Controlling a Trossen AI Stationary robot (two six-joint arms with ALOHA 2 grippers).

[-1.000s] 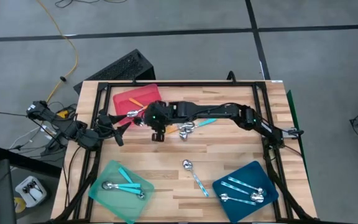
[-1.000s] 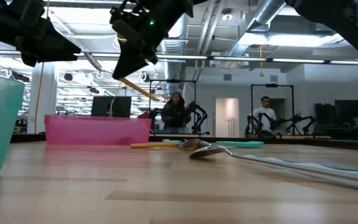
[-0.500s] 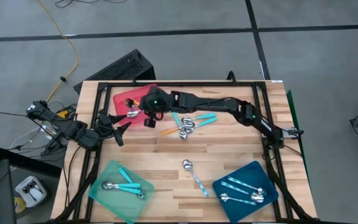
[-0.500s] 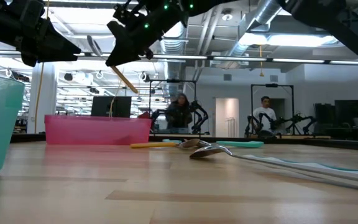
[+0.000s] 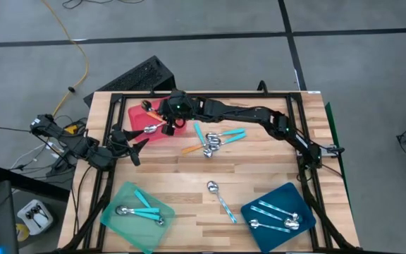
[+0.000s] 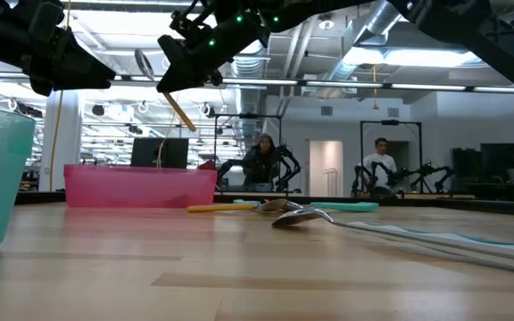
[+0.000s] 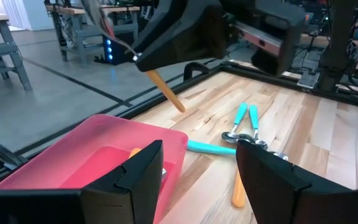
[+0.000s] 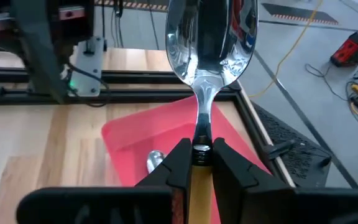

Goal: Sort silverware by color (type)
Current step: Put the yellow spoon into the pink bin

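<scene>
High view: my right gripper (image 5: 166, 120) is stretched across the table over the red tray (image 5: 141, 111), pinching an orange-handled spoon (image 5: 149, 129), its bowl near the tray's edge. My left gripper (image 5: 134, 141) waits just beside the tray, fingers spread, nothing in it. Loose spoons (image 5: 213, 139) sit mid-table, one patterned spoon (image 5: 218, 196) lies alone nearer the front, turquoise spoons (image 5: 141, 207) in the mint tray (image 5: 118, 201), patterned ones (image 5: 273, 215) in the blue tray (image 5: 259, 201). Low view: the held spoon (image 6: 163, 89) hangs tilted in the air above the tray (image 6: 141, 185), clear of it. Left wrist view: my own fingers (image 7: 143, 165) are apart over the tray (image 7: 89, 146); orange handle (image 7: 165, 93) sticks down out of the right gripper. Right wrist view: fingers (image 8: 179, 163) pressed on the spoon's neck (image 8: 201, 134), bowl upward, tray (image 8: 166, 134) below with another spoon bowl (image 8: 155, 160) in it.
</scene>
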